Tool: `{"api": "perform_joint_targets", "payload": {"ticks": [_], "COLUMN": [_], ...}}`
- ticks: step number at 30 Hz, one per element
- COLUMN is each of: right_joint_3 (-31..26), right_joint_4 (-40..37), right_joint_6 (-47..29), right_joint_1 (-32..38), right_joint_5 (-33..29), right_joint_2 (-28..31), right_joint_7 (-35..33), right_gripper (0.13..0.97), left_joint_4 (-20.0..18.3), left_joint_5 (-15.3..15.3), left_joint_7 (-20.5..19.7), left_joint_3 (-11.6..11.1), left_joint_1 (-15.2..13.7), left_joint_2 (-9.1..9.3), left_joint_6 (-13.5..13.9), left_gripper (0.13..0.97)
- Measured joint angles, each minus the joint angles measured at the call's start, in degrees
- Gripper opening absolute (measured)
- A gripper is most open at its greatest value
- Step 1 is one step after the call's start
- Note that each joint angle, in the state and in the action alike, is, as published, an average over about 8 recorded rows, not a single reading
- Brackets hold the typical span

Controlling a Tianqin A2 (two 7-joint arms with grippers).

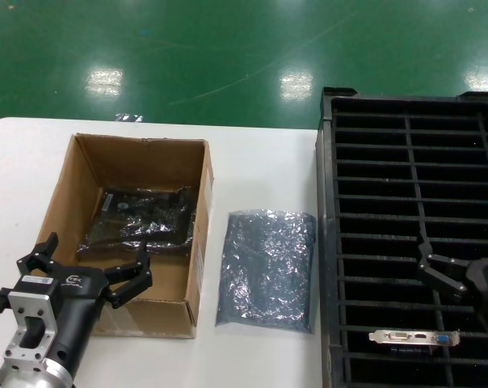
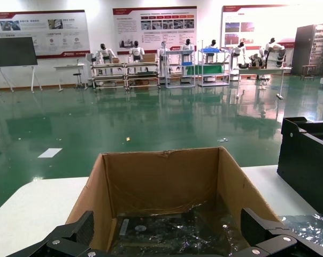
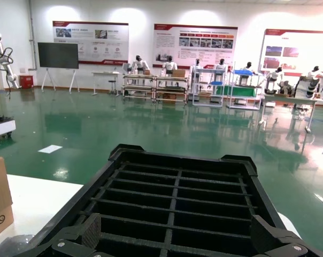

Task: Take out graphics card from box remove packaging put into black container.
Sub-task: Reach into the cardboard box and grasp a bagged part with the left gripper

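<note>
Two grippers: left gripper spread wide over the box; right gripper spread above the black container.
Graphics card: one, slotted in container.
Packaging: one bagged card in box.
Flat bag: one, on table.

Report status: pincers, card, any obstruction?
Left pincer open over box. Right pincer open above black container. Bagged graphics card in box; nothing blocking.

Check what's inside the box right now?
In the box lies one graphics card wrapped in crinkled packaging. The wrap hides most of the board, and whatever lies beneath it cannot be seen.
</note>
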Motion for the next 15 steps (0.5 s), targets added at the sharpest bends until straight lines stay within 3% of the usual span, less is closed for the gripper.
{"api": "perform_joint_targets", "payload": {"ticks": [15], "right_joint_3": [0.0], "right_joint_4": [0.0], "right_joint_6": [0.0], "right_joint_1": [0.0], "right_joint_5": [0.0], "right_joint_2": [0.0], "right_joint_7": [0.0], "right_gripper": [0.966], "left_joint_4": [-0.3], "left_joint_5": [0.3], "left_joint_7": [0.3], "left_joint_3": [-0.1], "left_joint_1": [-0.2], "left_joint_2": [-0.63], "left_joint_6": [0.5], "left_gripper": [0.966]}}
